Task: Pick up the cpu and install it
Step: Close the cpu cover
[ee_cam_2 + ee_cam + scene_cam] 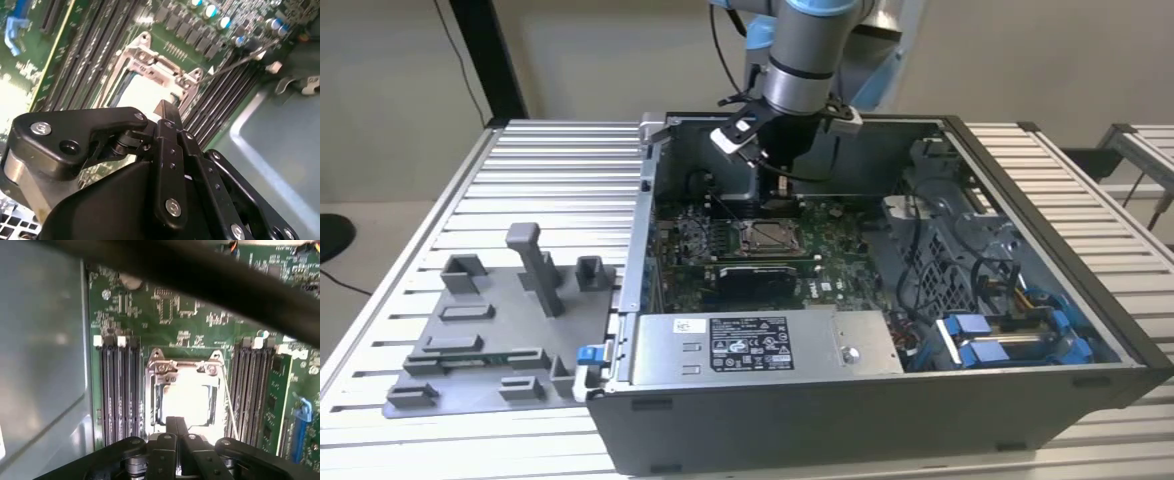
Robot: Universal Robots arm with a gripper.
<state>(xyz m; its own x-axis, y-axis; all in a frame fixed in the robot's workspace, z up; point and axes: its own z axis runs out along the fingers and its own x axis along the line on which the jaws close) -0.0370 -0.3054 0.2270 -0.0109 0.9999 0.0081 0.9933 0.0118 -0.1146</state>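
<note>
- Black pincer [176, 421] hangs above the socket [182, 371], its fingers pressed together.
- Pale silvery cpu [186, 399] lies flat inside the socket's metal frame, between rows of memory slots [120, 390].
- Computer case [854, 420] stands open on the ribbed tabletop [547, 160].

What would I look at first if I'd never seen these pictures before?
Probably the big open computer case in the middle of the ribbed metal table, with the robot arm reaching down into it from above. In the first wrist view, the black claw hangs with its tips together over a pale shiny square set in a metal frame on the green board.
</note>
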